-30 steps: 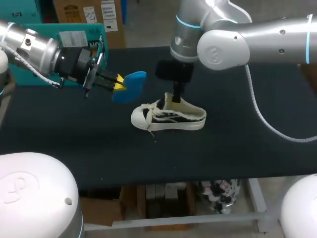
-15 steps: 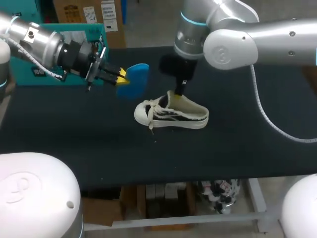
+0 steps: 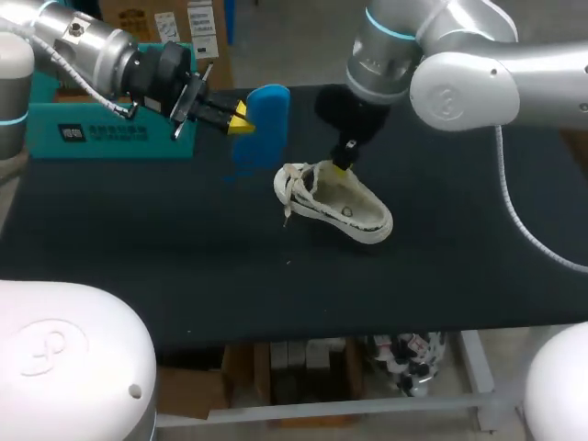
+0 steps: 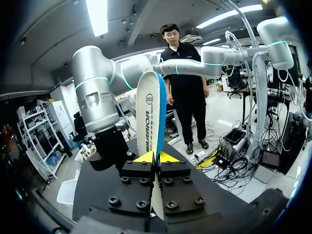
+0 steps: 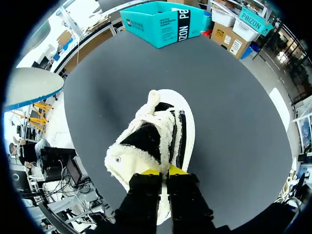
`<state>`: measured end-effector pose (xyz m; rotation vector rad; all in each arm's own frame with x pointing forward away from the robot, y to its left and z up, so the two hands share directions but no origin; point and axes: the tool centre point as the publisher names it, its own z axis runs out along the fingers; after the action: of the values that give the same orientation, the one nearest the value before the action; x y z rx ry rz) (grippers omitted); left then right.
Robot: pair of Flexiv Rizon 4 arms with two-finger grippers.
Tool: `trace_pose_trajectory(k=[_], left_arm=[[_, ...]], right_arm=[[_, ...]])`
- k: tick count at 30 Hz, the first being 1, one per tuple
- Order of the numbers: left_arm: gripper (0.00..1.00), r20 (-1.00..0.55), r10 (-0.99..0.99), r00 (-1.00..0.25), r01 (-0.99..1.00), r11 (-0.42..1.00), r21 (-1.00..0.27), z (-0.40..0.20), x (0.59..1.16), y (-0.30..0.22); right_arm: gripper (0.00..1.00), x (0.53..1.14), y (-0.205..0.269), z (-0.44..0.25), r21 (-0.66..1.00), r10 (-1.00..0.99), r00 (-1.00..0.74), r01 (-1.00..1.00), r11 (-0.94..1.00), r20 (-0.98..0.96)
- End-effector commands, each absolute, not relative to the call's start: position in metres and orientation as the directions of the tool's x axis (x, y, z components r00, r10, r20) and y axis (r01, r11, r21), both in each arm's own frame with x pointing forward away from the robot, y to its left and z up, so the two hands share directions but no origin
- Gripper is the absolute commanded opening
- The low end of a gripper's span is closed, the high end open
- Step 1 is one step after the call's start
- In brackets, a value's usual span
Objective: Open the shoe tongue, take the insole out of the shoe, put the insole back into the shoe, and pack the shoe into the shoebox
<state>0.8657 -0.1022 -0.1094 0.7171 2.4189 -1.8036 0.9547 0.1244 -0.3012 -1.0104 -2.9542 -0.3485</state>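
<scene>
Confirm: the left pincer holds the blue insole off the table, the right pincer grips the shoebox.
Wrong: the right pincer grips the shoe, not the shoebox, per the right wrist view. The left pincer does hold the insole.

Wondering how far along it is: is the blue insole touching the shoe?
Apart. The right wrist view shows bare table between the insole and the shoe.

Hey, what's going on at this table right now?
Two robot arms are working on a shoe. The left gripper holds the blue insole up off the table, out of the shoe. The right gripper is clamped on the rim of the white shoe. The teal shoebox waits at the far left, not yet packed.
</scene>
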Motion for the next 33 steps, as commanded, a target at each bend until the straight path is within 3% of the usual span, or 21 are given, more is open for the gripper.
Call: trace_pose_trajectory(k=[1, 18, 33], left_arm=[[0.0, -0.278, 0.377, -0.883, 0.375, 0.212, -0.902, -0.106, 0.873, -0.106], [0.0, -0.203, 0.44, -0.875, 0.28, 0.117, -0.953, -0.079, 0.88, -0.108], [0.0, -0.119, 0.467, -0.876, 0.173, 0.075, -0.982, -0.069, 0.883, -0.101]], right_arm=[[0.0, 0.945, 0.118, -0.295, 0.266, 0.643, -0.762, 0.639, 0.722, 0.084], [0.0, 0.922, 0.119, -0.301, 0.395, 0.822, -0.529, 0.816, 0.423, 0.211], [0.0, 0.913, 0.131, -0.302, 0.507, 0.859, -0.423, 0.829, 0.238, 0.288]])
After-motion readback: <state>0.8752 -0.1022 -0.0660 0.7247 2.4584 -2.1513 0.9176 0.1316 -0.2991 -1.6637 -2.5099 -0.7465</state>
